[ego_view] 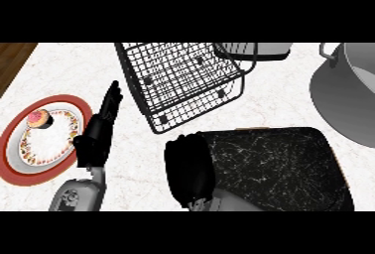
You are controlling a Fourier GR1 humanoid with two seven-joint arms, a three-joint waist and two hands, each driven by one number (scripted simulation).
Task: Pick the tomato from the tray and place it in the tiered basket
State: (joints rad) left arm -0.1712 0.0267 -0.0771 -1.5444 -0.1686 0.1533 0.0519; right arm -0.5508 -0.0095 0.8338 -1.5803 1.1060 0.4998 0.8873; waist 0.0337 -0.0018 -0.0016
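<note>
The black marbled tray (278,168) lies at the lower right of the counter. My right hand (189,168) hangs over the tray's left edge, back upward, its fingers curled down. No tomato shows anywhere; the curled right hand hides whatever it holds. The black wire tiered basket (183,82) stands beyond the tray at the top middle, and its mesh floor holds nothing. To the left of the basket, my left hand (99,131) rests open with fingers straight and pointing away, beside the plate.
A red-rimmed white plate (29,158) with a small pink-topped cake (38,118) sits at the left. A large grey pot (344,94) fills the right edge. Another grey vessel (260,49) stands behind the basket. A wooden strip (13,57) shows at the top left.
</note>
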